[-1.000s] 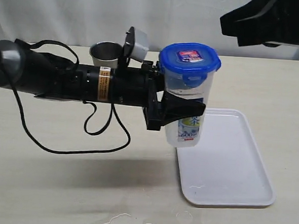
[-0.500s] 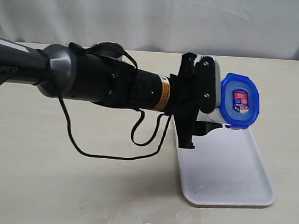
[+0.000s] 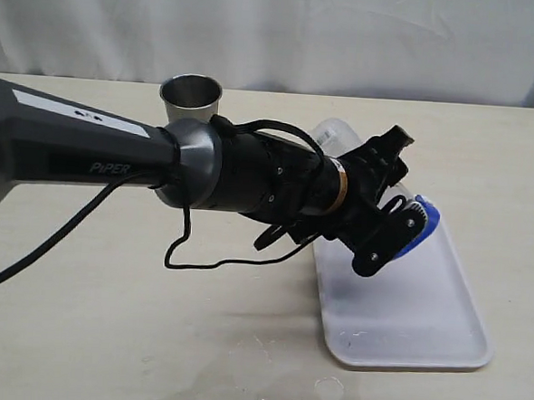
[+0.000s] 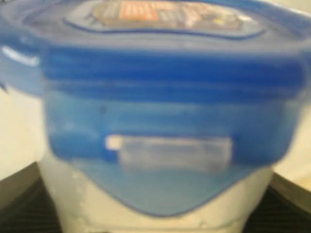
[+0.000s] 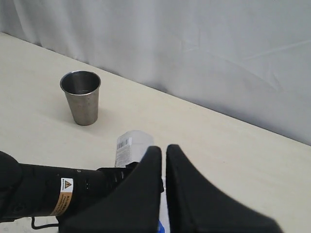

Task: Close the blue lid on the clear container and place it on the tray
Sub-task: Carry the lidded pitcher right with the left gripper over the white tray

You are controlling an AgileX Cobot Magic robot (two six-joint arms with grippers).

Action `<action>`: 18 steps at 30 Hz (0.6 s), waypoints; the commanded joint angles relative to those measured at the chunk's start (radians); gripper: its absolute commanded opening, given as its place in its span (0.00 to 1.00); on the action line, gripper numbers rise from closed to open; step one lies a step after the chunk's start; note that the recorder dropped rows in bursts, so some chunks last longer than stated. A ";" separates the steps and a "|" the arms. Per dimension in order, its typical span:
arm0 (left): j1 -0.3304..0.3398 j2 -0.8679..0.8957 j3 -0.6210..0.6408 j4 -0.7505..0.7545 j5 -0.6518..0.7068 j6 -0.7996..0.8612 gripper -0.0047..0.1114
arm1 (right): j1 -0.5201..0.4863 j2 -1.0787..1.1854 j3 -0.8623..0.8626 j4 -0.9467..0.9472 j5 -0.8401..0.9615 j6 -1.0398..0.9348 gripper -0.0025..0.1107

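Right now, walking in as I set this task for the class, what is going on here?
The left gripper clamps the tall clear plastic container, with the translucent blue snap-lock lid closed on it. The container is tipped well over above the flat white rectangular tray; whether it touches the tray cannot be told. The right gripper is nearly shut and holds nothing. A steel cup stands upright behind the arm.

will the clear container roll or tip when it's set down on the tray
Long and narrow, the clear container would likely tip easily if stood upright. Laid flat on the tray, its rounded-square blue lid should curb rolling.
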 commanded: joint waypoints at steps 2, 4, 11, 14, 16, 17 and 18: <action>-0.003 -0.007 -0.019 0.057 0.002 0.090 0.04 | -0.007 -0.002 0.005 -0.008 -0.009 0.001 0.06; -0.003 -0.006 -0.019 0.073 -0.018 0.090 0.04 | -0.007 -0.002 0.005 -0.008 -0.009 0.001 0.06; -0.003 -0.006 -0.019 0.076 -0.032 0.090 0.04 | -0.007 -0.002 0.005 -0.008 -0.009 0.001 0.06; -0.003 -0.006 -0.019 0.076 -0.032 0.090 0.04 | -0.007 -0.002 0.005 -0.008 -0.007 0.001 0.06; -0.003 -0.006 -0.019 0.076 -0.032 0.090 0.04 | -0.007 -0.002 0.005 -0.008 -0.007 0.001 0.06; -0.003 -0.006 -0.019 0.076 -0.032 0.090 0.04 | -0.007 -0.002 0.005 -0.008 -0.007 0.001 0.06; -0.003 -0.006 -0.019 0.076 -0.037 0.090 0.04 | -0.007 -0.002 0.005 -0.008 -0.007 0.001 0.06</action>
